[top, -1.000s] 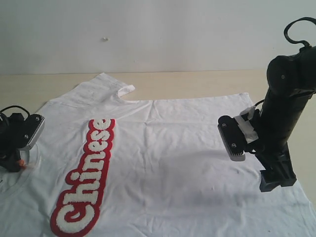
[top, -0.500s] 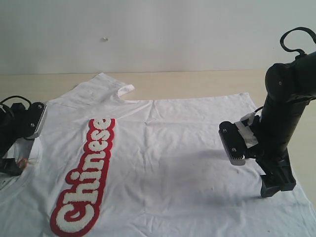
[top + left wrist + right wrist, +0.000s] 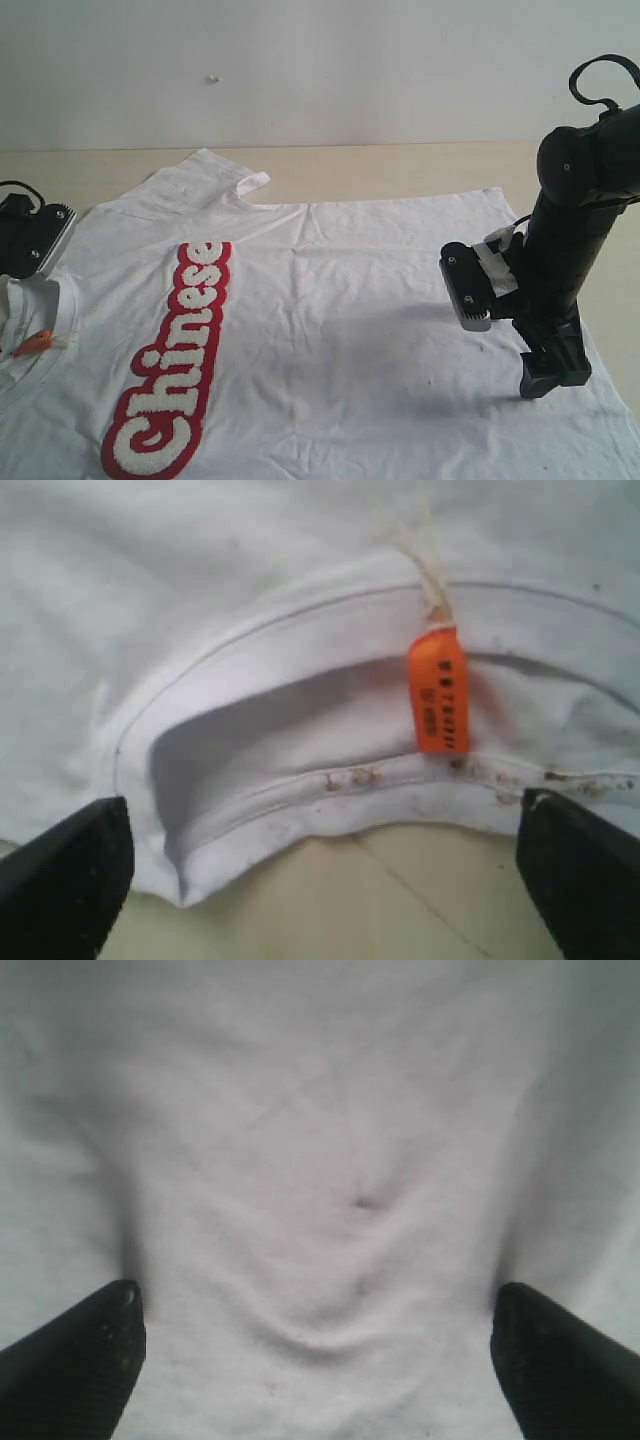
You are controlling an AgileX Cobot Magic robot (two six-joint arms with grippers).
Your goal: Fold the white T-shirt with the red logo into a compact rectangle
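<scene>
Currently, white T-shirt (image 3: 350, 330) flat on tabletop (image 3: 400, 165), red logo (image 3: 175, 360) lower left, left pincer (image 3: 322, 800) spread by collar (image 3: 260, 645), right pincer (image 3: 315, 1290) spread

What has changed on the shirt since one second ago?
The left gripper opened, let go of the collar of the white T-shirt and drew back toward the left edge. The collar now lies flat, its orange tag showing. The right gripper, open over the shirt, and the red logo stayed much as they were.

white T-shirt (image 3: 360, 330) | flat, unfolded, wrinkled | red logo (image 3: 175, 360) face-up
</scene>
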